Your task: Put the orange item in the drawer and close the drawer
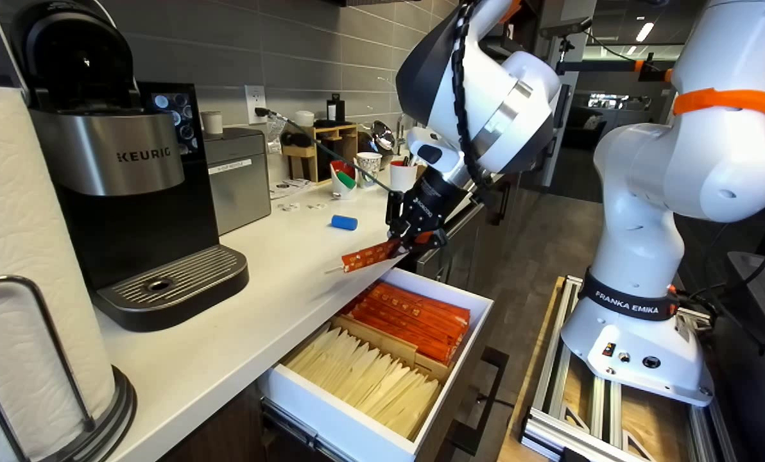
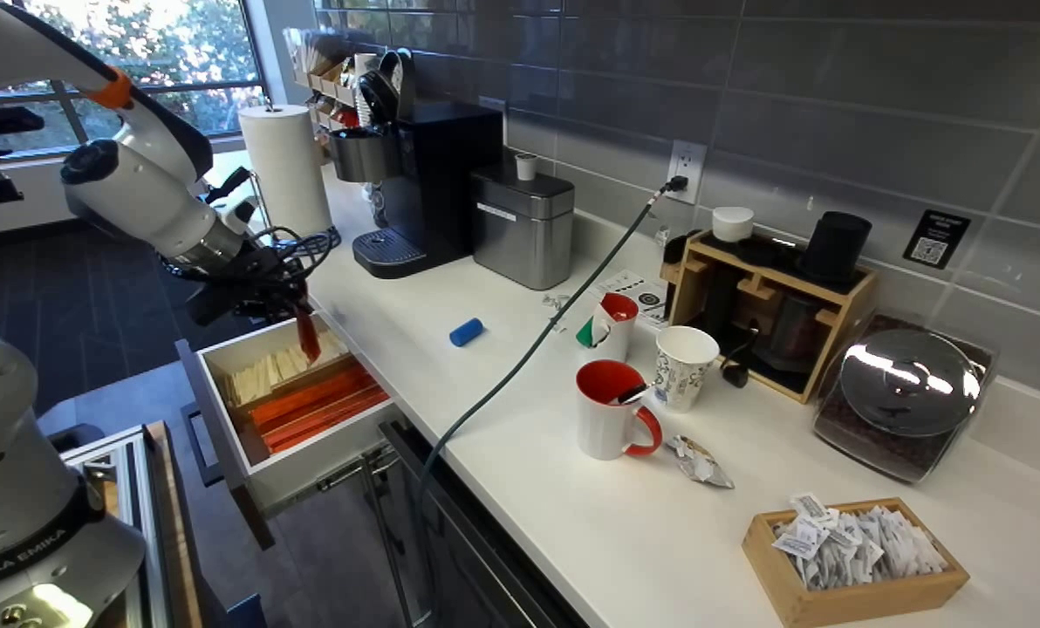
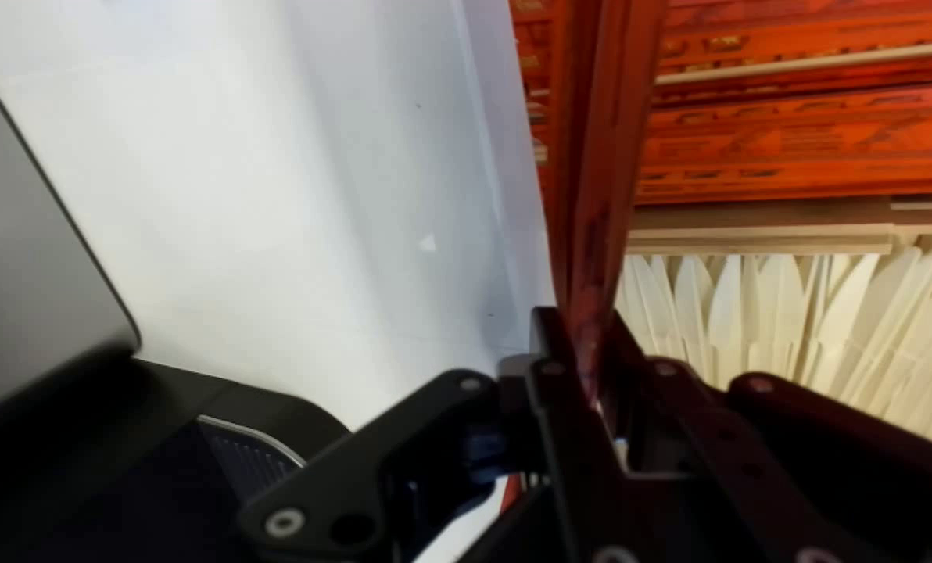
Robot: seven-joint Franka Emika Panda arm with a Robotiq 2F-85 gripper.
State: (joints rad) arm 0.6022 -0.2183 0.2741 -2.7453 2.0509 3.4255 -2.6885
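In an exterior view, your gripper [image 1: 409,244] is clenched on the orange strip [image 1: 366,258], whose free end points left, tilted down, near the edge of the bench [image 1: 299,250]; the drawer [image 1: 331,414] stands pulled out, with packed orange-red items [image 1: 414,317] in its far part and pale pieces [image 1: 366,378] in its near part; the blue piece [image 1: 344,222] lies on the bench, left of the gripper; in an exterior view with a red-handled mug [image 2: 605,427] on the bench, you see the strip hanging steeply from the gripper; its height above the drawer you cannot tell; in the wrist view, you have the strip between the fingertips [image 3: 546,322], running toward the far side; the bench lies left, the pale pieces right.
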